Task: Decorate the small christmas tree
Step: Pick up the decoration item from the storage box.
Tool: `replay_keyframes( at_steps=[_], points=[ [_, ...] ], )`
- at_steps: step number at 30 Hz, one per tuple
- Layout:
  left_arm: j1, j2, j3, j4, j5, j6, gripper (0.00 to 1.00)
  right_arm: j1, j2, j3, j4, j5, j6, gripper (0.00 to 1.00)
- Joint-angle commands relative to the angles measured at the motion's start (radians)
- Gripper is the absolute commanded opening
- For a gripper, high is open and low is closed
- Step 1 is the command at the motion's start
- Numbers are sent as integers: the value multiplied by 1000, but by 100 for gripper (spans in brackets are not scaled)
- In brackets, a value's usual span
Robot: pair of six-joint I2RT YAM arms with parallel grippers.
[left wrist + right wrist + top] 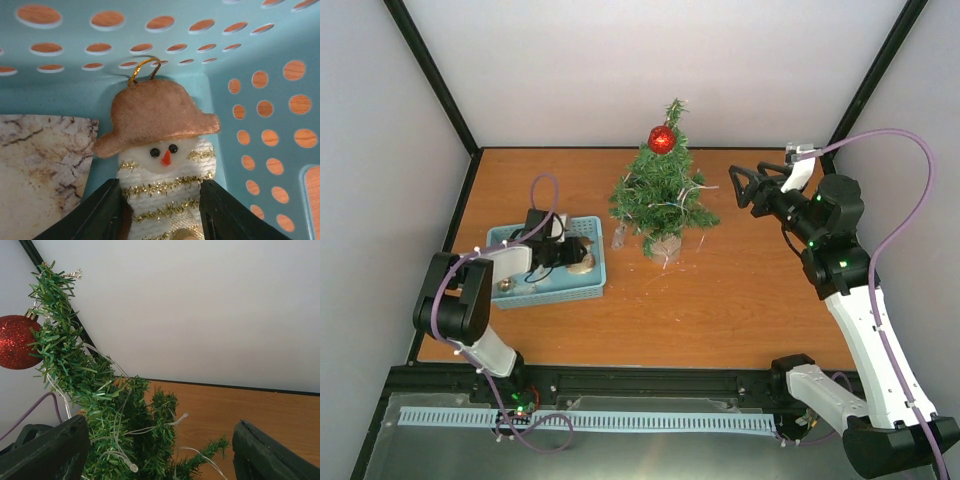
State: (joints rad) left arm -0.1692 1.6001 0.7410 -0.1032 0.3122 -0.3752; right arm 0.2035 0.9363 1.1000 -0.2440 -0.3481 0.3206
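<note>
The small christmas tree [660,195] stands at the back middle of the table on a pale round base. A red glitter ball [662,139] hangs near its top, and a clear light string runs through its branches. In the right wrist view the tree [100,390] and the ball [15,342] fill the left side. My right gripper [738,185] hovers open just right of the tree with nothing between its fingers [50,450]. My left gripper [570,255] reaches down into the blue basket [548,290]. It is closing on a snowman ornament [165,170] that has a brown hat and a gold loop.
A pale marbled piece [45,160] lies in the basket left of the snowman, and the perforated basket wall [215,55] is close behind. A small clear part [618,238] lies beside the tree base. Walls enclose the table on three sides.
</note>
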Motion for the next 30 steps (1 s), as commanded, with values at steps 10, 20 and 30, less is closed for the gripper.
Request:
replay_keyframes(
  at_steps=[10,20,30],
  points=[
    [2,-34,3,62,72,26,4,20,9,22,-5,17,1,72],
    [2,-316,99,-59,56,81,1,107,19,26,-35,74,-36,64],
    [1,-482,174,-161,159,184,1,152,23,-25,-63,121,-87,60]
  ],
)
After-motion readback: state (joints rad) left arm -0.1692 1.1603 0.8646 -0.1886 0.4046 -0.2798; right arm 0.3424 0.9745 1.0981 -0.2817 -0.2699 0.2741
